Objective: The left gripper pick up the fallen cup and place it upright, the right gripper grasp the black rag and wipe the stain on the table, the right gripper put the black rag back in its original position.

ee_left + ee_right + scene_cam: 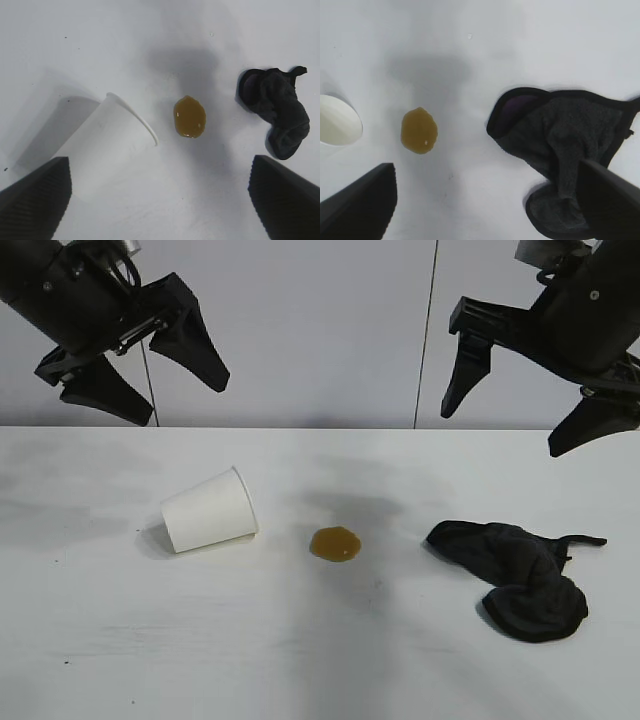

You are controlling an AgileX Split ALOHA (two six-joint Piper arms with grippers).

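Left hand (165, 370) open above fallen cup (209, 510); right hand (522, 408) open above rag (515, 575)

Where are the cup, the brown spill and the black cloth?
cup (208, 511), exterior view, its side wall.
stain (335, 543), exterior view, its middle.
black rag (520, 575), exterior view, its folded middle.

Exterior cam faces arms, level-ish. Both wrist cams look down, sharing the stain (189, 117), cup (103, 145), rag (560, 150).
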